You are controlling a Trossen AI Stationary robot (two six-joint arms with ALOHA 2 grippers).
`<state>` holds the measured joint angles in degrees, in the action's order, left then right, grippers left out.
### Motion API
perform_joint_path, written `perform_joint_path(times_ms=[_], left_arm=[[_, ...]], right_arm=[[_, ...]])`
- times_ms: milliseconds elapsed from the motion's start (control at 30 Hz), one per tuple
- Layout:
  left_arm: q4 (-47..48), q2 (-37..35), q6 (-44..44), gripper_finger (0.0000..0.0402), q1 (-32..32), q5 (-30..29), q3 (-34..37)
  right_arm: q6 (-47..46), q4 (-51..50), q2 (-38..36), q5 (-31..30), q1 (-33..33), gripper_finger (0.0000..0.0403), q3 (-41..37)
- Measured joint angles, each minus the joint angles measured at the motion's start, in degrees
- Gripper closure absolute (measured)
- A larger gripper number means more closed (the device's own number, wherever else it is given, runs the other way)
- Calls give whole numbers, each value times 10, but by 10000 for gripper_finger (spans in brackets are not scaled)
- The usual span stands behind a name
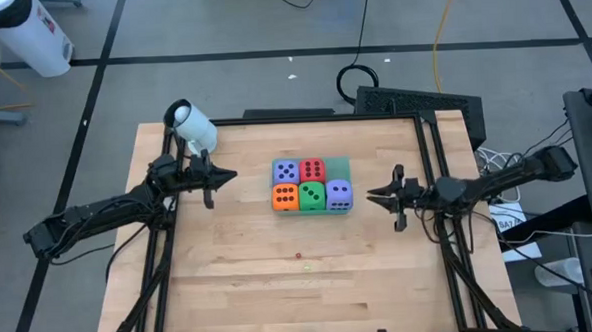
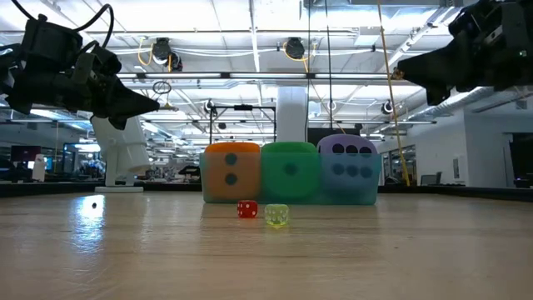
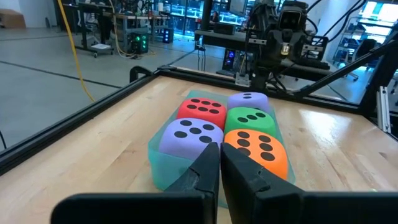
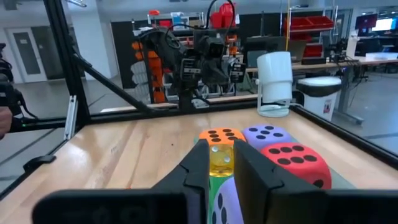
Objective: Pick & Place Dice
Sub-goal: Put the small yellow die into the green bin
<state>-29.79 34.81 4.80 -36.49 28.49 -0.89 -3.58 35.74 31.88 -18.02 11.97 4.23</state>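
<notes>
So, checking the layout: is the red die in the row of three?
No: the red die sits with a purple die in the pair; the orange die, green die and other purple die form the three.

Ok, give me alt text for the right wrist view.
The right gripper pinches a small yellow die above the table. Beyond sit an orange die, a purple die and a red die, with the left arm at the far edge.

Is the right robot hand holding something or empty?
Holding something: a small yellow die sits pinched between the right gripper fingers, seen in its wrist view.
</notes>
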Motion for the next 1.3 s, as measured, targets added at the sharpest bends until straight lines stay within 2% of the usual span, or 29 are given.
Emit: perform_joint_path(times_ms=[200, 367, 667, 867, 1133, 1300], left_arm=[[-1, 0, 0, 378, 0, 0, 0], [-1, 0, 0, 378, 0, 0, 0], [-8, 0, 1, 378, 0, -3, 0], [-29, 0, 4, 378, 0, -6, 0], [-44, 0, 17, 378, 0, -6, 0], [-44, 0, 20, 378, 0, -6, 0]], right_arm=[[-4, -46, -32, 0, 0, 346, 0], [-11, -61, -34, 1, 0, 354, -1], [0, -17, -13, -18, 0, 350, 9], [51, -59, 72, -47, -29, 354, 109], [26, -194, 251, -42, -131, 354, 257], [18, -201, 367, 31, -209, 355, 301]])
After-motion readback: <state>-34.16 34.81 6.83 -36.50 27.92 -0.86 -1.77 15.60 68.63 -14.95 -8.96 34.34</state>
